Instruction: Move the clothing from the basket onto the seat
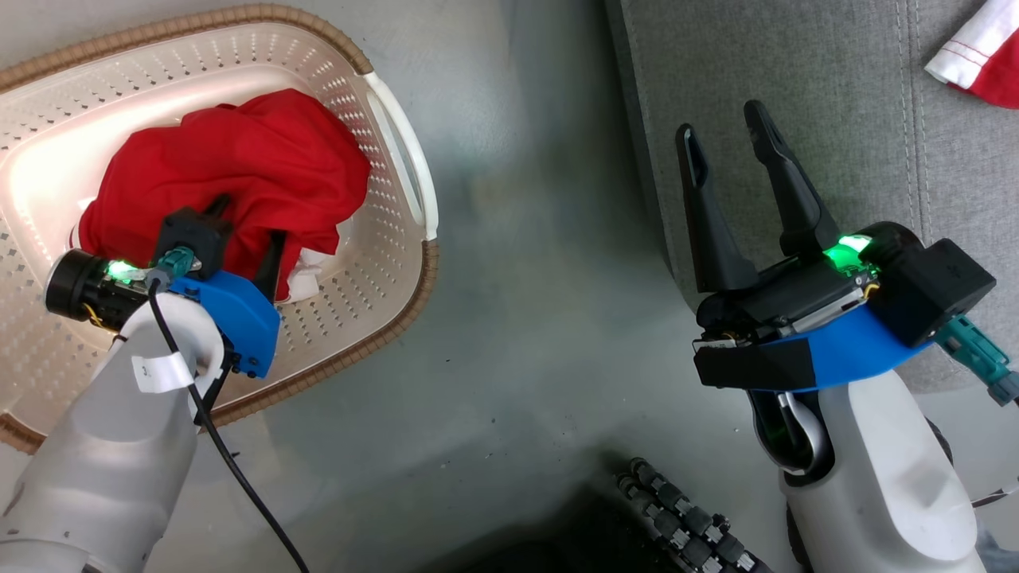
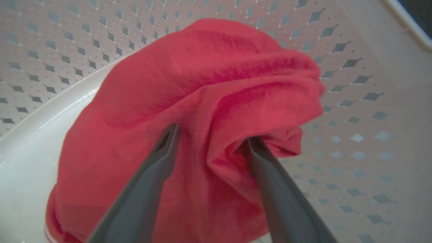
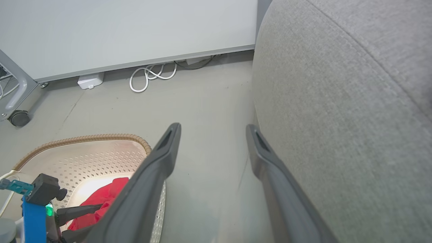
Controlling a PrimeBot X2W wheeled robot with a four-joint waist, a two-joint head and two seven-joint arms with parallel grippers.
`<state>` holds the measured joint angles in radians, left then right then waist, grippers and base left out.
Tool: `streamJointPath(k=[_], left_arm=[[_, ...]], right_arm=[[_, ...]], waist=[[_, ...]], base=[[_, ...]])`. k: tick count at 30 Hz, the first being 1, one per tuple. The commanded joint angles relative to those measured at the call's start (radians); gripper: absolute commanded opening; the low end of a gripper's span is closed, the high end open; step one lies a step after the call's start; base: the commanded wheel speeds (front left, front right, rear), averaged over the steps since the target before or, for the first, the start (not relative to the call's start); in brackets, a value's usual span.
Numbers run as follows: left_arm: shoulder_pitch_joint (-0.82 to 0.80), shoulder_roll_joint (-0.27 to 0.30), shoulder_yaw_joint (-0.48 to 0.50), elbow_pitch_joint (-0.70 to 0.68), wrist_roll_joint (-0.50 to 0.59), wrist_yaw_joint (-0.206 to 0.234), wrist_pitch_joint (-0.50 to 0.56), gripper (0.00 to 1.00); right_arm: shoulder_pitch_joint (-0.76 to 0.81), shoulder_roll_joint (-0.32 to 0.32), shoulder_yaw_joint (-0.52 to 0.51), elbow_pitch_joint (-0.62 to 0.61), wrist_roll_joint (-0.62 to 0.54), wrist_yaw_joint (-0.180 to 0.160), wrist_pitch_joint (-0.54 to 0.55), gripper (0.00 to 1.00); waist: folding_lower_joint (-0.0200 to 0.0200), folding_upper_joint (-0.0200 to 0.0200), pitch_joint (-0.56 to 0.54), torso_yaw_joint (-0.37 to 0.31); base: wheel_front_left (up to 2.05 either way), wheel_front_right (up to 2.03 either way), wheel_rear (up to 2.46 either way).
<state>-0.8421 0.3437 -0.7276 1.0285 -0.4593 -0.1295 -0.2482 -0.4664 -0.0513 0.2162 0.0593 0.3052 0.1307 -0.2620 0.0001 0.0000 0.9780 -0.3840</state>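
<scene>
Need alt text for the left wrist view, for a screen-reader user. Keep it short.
The left gripper, its two dark fingers spread open, presses into a crumpled red garment, with a fold of cloth bulging between the fingers. The garment lies in a cream perforated basket, whose holed wall rises behind it.

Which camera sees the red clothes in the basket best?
Left wrist view: the red garment is close, folds clear. Head view shows it smaller, the left gripper partly covering it; right wrist view, a small bit.
</scene>
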Motion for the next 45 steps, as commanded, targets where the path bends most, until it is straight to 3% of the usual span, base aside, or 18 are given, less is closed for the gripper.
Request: streamJointPath(k=[1,7,8,9,10,30,45], left_arm=[[-0.022,-0.004,-0.004,0.013,-0.005,-0.001,0.001,1.0],[-0.039,-0.022,-0.014,0.054,-0.012,-0.001,-0.004,1.0],[-0.042,-0.024,-0.016,0.059,-0.013,-0.001,-0.005,0.89],[-0.045,-0.025,-0.018,0.064,-0.015,-0.001,-0.005,0.3],[-0.05,-0.026,-0.02,0.068,-0.015,-0.001,-0.006,0.0],[-0.065,-0.016,-0.067,0.086,-0.097,-0.001,-0.013,0.0],[0.028,-0.075,-0.017,-0.008,-0.137,-0.001,-0.018,0.0]], right_arm=[[0.004,0.002,-0.005,-0.006,0.008,0.0,-0.004,1.0],[0.013,0.002,-0.008,-0.011,0.013,0.0,-0.004,1.0],[0.014,0.002,-0.008,-0.011,0.014,0.0,-0.004,1.0],[0.015,0.002,-0.009,-0.012,0.015,0.0,-0.004,1.0],[0.015,0.002,-0.009,-0.012,0.017,0.0,-0.004,1.0],[-0.014,0.002,0.002,-0.011,0.031,0.0,-0.004,1.0],[-0.007,0.001,-0.039,0.019,-0.025,0.0,-0.004,1.0]], waist=[[-0.0001,0.0,0.001,0.0],[-0.0001,0.0,0.001,-0.002],[-0.0001,0.0,0.0,-0.002],[-0.0001,0.0,-0.001,-0.003],[-0.0001,0.0,-0.001,-0.003],[-0.0001,0.0,-0.021,-0.012],[-0.0001,0.0,-0.217,0.079]], base=[[0.0,0.0,0.0],[0.0,0.0,0.0],[0.0,0.0,0.0],[0.0,0.0,0.0],[0.0,0.0,0.0],[0.0,0.0,0.0],[0.0,0.0,0.0]])
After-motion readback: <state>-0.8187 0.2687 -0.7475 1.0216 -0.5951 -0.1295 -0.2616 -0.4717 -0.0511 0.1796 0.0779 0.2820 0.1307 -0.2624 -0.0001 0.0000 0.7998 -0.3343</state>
